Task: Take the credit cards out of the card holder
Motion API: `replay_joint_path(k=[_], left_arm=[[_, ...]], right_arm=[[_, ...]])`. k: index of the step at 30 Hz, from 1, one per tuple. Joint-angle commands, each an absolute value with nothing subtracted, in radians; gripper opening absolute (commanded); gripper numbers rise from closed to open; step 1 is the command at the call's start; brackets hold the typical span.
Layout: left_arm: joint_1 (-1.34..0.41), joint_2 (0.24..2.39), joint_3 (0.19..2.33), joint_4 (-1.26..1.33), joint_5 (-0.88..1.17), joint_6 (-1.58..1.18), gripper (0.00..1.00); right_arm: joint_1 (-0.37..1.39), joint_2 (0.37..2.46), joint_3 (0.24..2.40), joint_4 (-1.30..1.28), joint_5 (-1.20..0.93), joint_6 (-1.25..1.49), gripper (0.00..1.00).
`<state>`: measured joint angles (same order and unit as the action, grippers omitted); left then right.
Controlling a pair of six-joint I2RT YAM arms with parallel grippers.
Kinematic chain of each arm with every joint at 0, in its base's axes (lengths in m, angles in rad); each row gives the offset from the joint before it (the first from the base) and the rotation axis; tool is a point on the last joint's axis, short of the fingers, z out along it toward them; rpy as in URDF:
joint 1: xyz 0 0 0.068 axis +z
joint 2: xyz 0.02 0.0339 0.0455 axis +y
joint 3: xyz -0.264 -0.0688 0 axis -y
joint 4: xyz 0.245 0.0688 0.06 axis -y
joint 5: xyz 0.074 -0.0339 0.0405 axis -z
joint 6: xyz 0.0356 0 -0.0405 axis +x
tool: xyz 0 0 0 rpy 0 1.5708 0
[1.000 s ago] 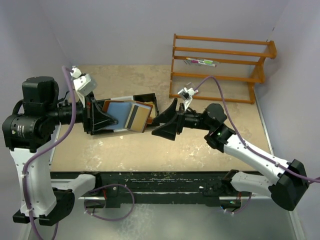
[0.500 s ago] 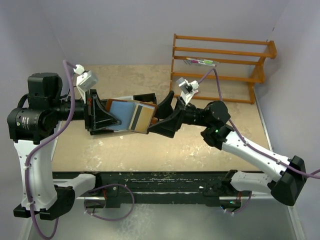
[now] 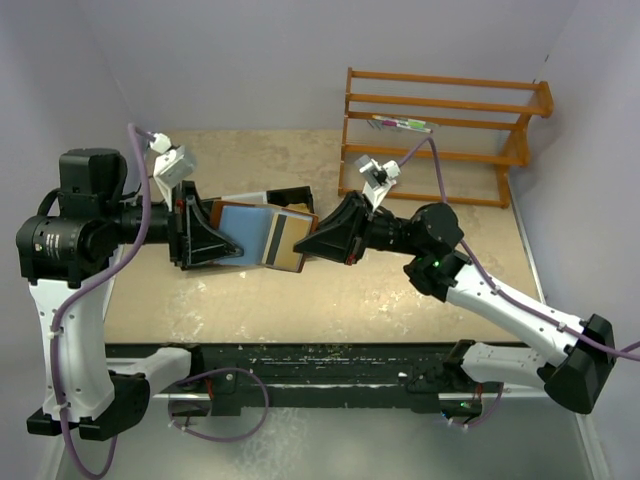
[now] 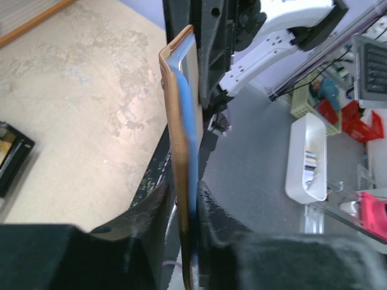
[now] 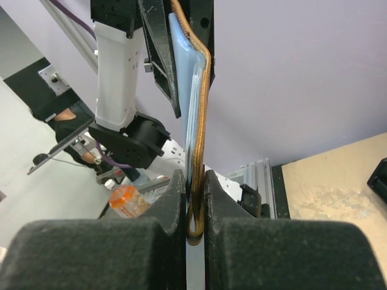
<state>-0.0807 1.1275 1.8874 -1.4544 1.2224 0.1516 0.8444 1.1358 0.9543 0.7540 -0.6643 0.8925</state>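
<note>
Between left hand (image 3: 222,243) and right hand (image 3: 306,243), card holder (image 4: 172,121) sits pinched.

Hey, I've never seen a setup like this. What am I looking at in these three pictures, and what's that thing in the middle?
Two robot arms are bolted at the near edge of a table. One picture looks down from above. The other two come from a camera on each wrist, so the black shapes at the bottom are that arm's own fingers. The left gripper and the right gripper each pinch one end of a brown holder, which is held in the air between them. It contains blue plastic sleeves and a striped card. Behind them are a black tray and a wooden rack.
</note>
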Motion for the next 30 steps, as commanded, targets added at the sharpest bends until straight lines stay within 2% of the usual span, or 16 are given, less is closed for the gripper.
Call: replay_joint_path(k=[1,5,7,8,18,23,30], left_arm=[[-0.080,1.130,1.890,-1.494,1.044,0.242,0.37],[-0.080,1.118,1.871,-1.450,0.771,0.262,0.54],[-0.080,1.094,1.869,-1.404,0.712,0.247,0.65],[-0.080,1.083,1.873,-1.383,0.708,0.244,0.67],[-0.080,1.056,2.032,-1.441,0.850,0.445,0.75],[-0.080,1.035,1.987,-1.468,0.955,0.503,0.78],[-0.080,1.073,1.857,-1.536,1.041,0.595,0.76]], right_arm=[[0.850,1.111,0.996,0.803,-0.670,0.896,0.00],[0.850,1.114,0.999,0.721,-0.653,0.865,0.00],[0.851,1.122,1.043,0.647,-0.640,0.827,0.00],[0.853,1.129,1.058,0.608,-0.636,0.814,0.00],[0.917,1.297,1.351,0.044,-0.645,0.451,0.00],[0.971,1.365,1.469,-0.129,-0.681,0.294,0.00],[1.025,1.495,1.692,-0.399,-0.720,0.117,0.00]])
